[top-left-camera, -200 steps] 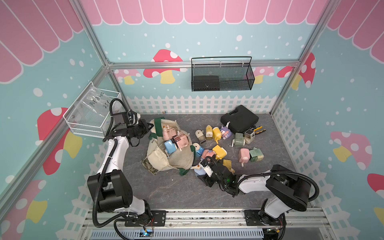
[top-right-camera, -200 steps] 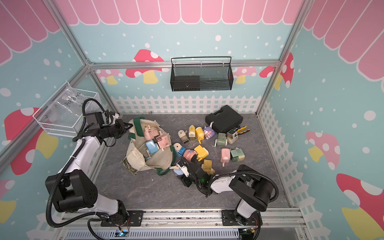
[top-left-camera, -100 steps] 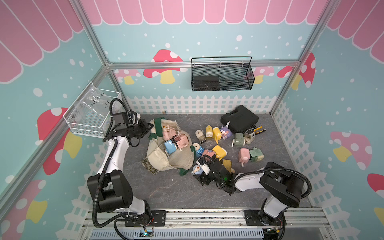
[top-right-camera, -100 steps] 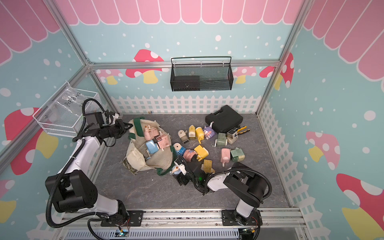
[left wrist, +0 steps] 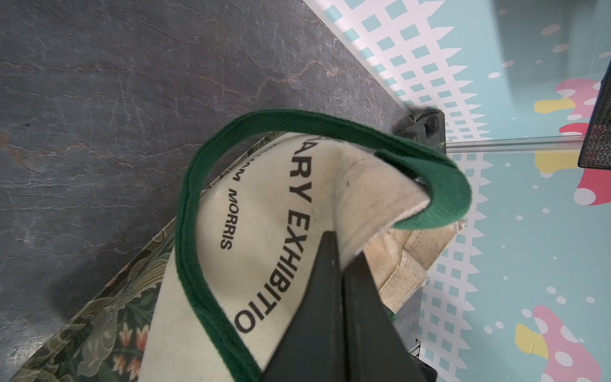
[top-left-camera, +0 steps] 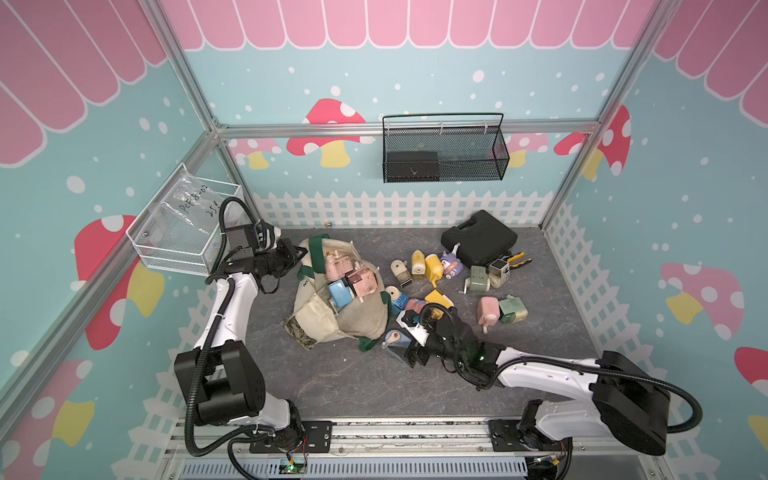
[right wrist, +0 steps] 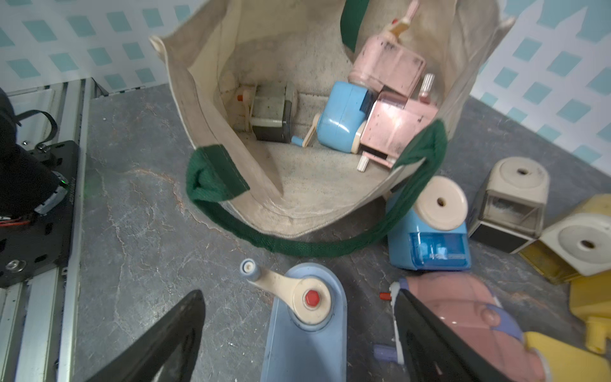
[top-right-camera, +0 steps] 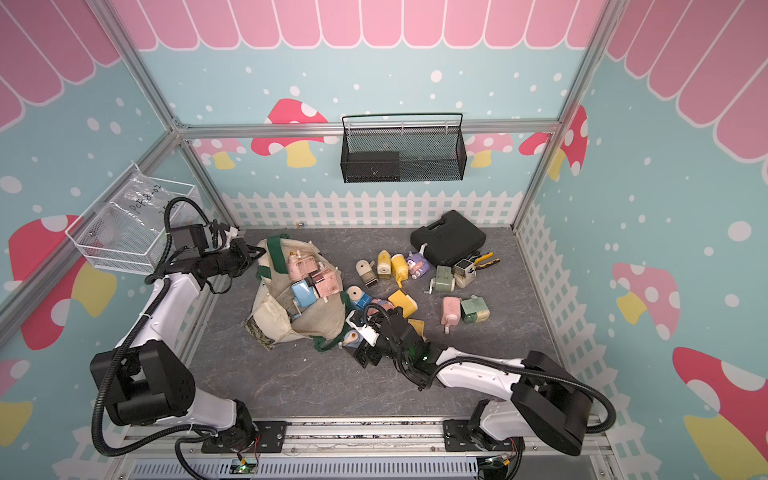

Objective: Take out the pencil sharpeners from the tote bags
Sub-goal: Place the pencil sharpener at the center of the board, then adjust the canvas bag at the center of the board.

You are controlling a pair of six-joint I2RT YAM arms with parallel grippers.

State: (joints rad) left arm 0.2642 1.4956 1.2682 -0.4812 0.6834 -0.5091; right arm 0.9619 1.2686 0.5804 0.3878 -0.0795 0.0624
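The cream tote bag (top-left-camera: 357,320) (top-right-camera: 320,316) lies open on the grey floor with its green strap (right wrist: 317,248) trailing. My left gripper (left wrist: 340,254) (top-left-camera: 297,257) is shut on the bag's far rim. Inside the bag are two pink sharpeners (right wrist: 386,66) (right wrist: 396,129), a blue one (right wrist: 344,115) and a grey one (right wrist: 271,112). My right gripper (right wrist: 297,297) (top-left-camera: 409,349) stands open above a pale blue sharpener (right wrist: 304,330) (top-left-camera: 392,338) that lies on the floor before the bag's mouth. Several more sharpeners (top-left-camera: 432,266) lie to the right.
A black case (top-left-camera: 478,239) and yellow-and-black pliers (top-left-camera: 517,259) lie at the back right. A black mesh basket (top-left-camera: 444,153) hangs on the back wall and a white wire basket (top-left-camera: 183,232) on the left wall. A pink sharpener (right wrist: 463,307) and a blue one (right wrist: 429,238) lie near the pale blue one.
My right gripper has risen and its jaws have spread wide above the pale blue sharpener. The left arm and the bag have not moved.
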